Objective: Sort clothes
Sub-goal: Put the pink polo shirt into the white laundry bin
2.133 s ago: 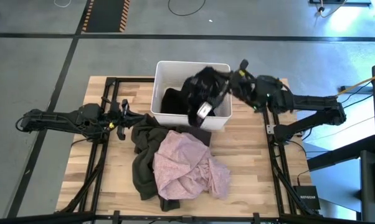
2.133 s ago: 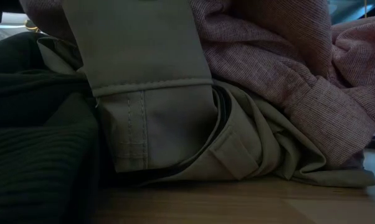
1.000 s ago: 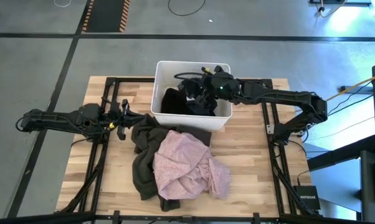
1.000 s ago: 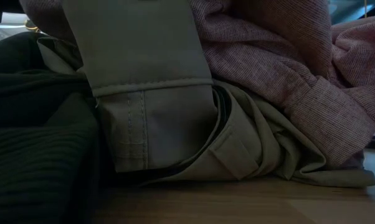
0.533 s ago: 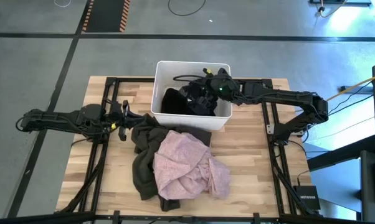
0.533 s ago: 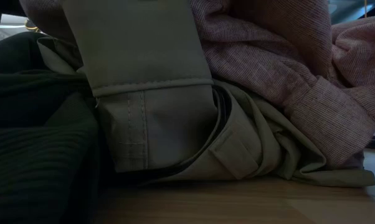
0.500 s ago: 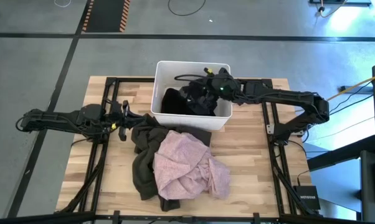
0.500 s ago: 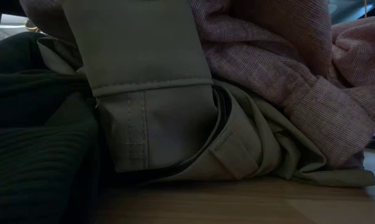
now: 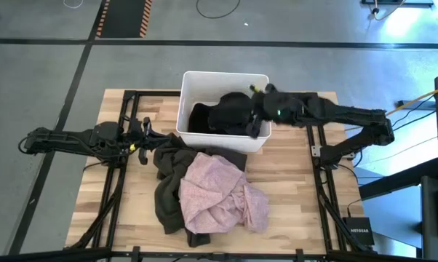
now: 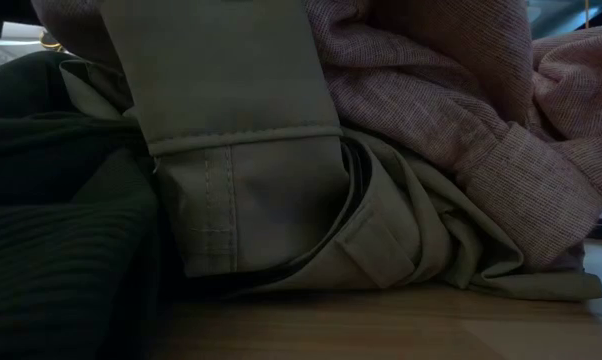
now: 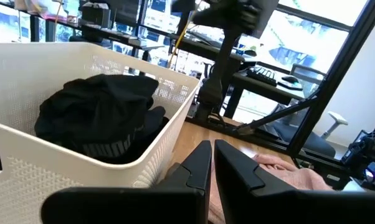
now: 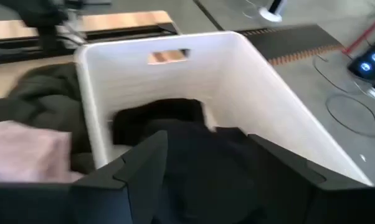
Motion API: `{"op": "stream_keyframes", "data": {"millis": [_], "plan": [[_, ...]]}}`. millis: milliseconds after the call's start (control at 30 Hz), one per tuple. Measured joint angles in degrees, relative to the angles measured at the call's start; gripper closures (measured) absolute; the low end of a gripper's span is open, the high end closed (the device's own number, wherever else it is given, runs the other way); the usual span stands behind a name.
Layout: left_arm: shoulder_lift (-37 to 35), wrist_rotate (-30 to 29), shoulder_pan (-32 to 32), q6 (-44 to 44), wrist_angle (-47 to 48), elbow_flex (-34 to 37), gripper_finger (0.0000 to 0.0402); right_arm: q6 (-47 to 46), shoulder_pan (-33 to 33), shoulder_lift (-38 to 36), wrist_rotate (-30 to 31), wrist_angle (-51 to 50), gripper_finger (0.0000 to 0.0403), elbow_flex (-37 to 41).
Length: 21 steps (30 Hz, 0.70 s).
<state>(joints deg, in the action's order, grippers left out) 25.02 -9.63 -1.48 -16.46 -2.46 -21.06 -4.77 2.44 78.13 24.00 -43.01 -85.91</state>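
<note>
Clothes are lying in two lots: you are looking at the olive garment (image 9: 168, 191) and pink shirt (image 9: 219, 195) heaped on the table (image 9: 292, 204), awaiting sorting, while the black ones (image 9: 226, 115) are sitting in the bin (image 9: 186, 86), darks apart. Your right gripper (image 9: 257, 122) is hanging over the bin's right side, fingers spread and empty. Your left gripper (image 9: 145, 138) is waiting, pinched closed, beside the heap

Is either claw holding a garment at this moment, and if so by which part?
Nothing is held. The right claw is open above the black clothes lying in the white bin. The left claw is shut on nothing, at the table's left side.
</note>
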Motion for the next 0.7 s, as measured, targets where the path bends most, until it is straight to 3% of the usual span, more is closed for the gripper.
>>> {"op": "stream_keyframes", "data": {"millis": [333,700], "plan": [[0.28,-0.02,0.00,1.76,0.26,0.00,0.0386,-2.49,-17.39,1.65,0.66,4.18,0.0166,3.72],[0.26,-1.99,0.00,2.59,-1.91,0.00,0.0386,-5.58,-28.79,7.81,-0.79,18.06,0.0166,13.50]]}}
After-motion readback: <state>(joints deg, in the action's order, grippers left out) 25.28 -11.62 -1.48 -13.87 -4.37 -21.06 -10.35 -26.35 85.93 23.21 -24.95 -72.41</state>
